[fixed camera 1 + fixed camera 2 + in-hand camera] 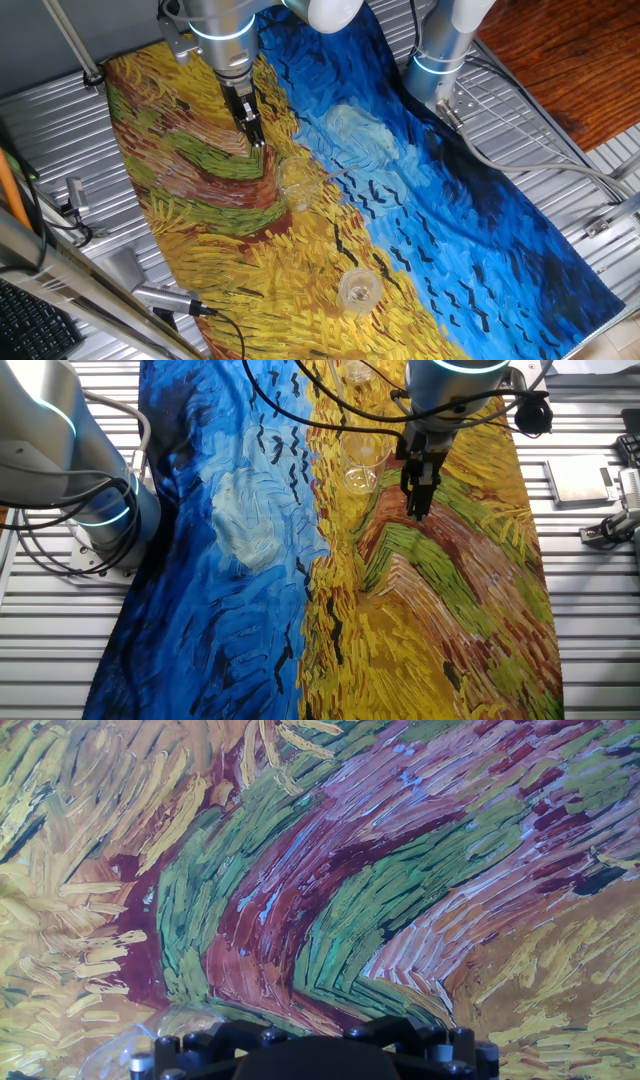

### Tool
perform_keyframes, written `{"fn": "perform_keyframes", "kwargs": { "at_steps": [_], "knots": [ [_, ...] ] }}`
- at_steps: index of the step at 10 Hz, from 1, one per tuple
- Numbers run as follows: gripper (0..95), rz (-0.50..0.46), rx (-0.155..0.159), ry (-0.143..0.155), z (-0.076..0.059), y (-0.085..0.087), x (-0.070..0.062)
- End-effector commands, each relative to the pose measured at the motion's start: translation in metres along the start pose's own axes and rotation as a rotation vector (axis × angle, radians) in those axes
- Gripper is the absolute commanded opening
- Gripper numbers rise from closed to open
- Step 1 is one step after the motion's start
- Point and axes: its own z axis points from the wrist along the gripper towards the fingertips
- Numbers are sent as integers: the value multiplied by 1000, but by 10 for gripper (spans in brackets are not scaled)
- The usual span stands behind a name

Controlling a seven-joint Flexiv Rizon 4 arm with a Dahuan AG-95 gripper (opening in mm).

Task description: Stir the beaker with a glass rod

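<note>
- The black two-finger end effector (257, 138) hangs low above the tabletop (210, 230), which carries a painted cloth of yellow, green and blue strokes.
- Its fingers are wide open, with nothing seen between them.
- The small clear glass beaker (296, 184) stands just beside the end effector, apart from it.
- The thin clear glass rod (335, 178) leans out of the beaker.
- Another glass vessel with a whitish rim (359, 290) stands well apart.

Bright even light, soft faint shadows; fixed views sharp; hand view slightly soft, bottom edge blurred
</note>
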Motion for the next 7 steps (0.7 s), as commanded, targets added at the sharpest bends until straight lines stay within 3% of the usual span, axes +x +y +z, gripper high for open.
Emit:
{"fn": "perform_keyframes", "kwargs": {
  "at_steps": [1, 3, 5, 7],
  "knots": [
    [380, -132, -66, -6, 0, 0, 0],
    [380, -178, -31, 6, 0, 0, 0],
    [380, -188, -25, 7, 0, 0, 0],
    [380, -343, -18, 14, -1, 0, 0]
  ]
}}
